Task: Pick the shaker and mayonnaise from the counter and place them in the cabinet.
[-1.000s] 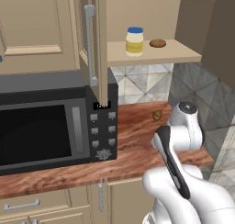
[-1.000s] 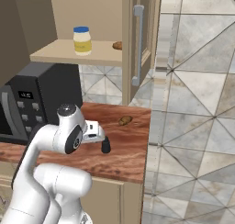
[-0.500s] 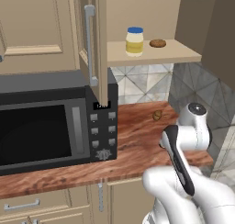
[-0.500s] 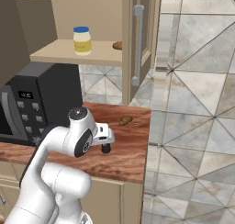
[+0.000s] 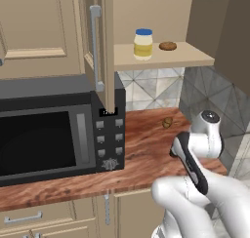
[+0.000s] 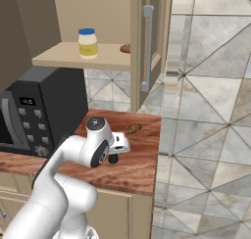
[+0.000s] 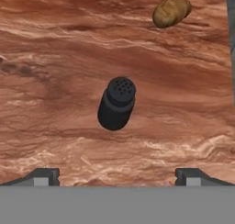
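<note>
A: Left base view, items?
B: Mayonnaise (image 5: 143,44), blue lid, upright on the shelf of the open cabinet (image 5: 161,61); a brown round lump (image 5: 167,46) on the same shelf, just beside the jar; cabinet door (image 5: 103,47) swung open, silver bar handle (image 5: 95,47) on it; black microwave (image 5: 58,127) on the table (image 5: 146,149); a second brown lump (image 5: 167,122) on the table past the arm; the shaker itself I cannot make out here, the arm's wrist covers that spot.

A: Right base view?
B: Mayonnaise (image 6: 87,43) on the shelf, same lump (image 6: 125,48) near it at the door side; table (image 6: 139,167); brown lump (image 6: 133,129) lying on it; shaker (image 6: 113,158) a small dark shape on the table, directly below the hand; microwave (image 6: 41,110) to the far side.

A: Hand view?
B: Shaker (image 7: 116,103), black, perforated top, upright on the table (image 7: 55,58); brown lump (image 7: 171,12) well apart from it; fingers (image 7: 118,176) spread wide, one tip (image 7: 41,176) to each side of the shaker, nothing held, no contact.
</note>
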You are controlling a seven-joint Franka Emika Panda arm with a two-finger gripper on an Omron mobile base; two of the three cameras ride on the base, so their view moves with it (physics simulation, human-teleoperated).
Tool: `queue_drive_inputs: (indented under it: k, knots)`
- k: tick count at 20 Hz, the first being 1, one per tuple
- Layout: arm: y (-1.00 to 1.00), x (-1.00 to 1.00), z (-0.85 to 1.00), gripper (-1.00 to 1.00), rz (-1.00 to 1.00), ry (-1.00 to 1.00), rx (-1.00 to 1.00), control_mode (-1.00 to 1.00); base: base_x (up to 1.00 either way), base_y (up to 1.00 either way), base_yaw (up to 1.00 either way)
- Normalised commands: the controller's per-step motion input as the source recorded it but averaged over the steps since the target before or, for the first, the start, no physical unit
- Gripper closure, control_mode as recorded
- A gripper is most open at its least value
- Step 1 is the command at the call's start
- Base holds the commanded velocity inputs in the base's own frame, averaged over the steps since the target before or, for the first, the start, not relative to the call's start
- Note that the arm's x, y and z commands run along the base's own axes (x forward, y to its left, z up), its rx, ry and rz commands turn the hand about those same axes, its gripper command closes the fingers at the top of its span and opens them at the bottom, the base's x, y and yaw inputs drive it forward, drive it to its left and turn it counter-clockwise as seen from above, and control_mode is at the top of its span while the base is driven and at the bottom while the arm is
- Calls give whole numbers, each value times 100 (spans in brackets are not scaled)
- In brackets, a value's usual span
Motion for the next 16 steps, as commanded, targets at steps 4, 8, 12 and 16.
queue_drive_inputs:
  k: [4, 8, 12, 16]
  knots:
    - [0, 36, -30, -100, 0, 2, 4, -100, 0, 0, 0]
    - [3, 8, -38, -100, 0, 6, 8, -100, 0, 0, 0]
    - [0, 23, -37, -100, 0, 6, 4, -100, 0, 0, 0]
    - [0, 34, -21, -100, 0, 3, 0, -100, 0, 0, 0]
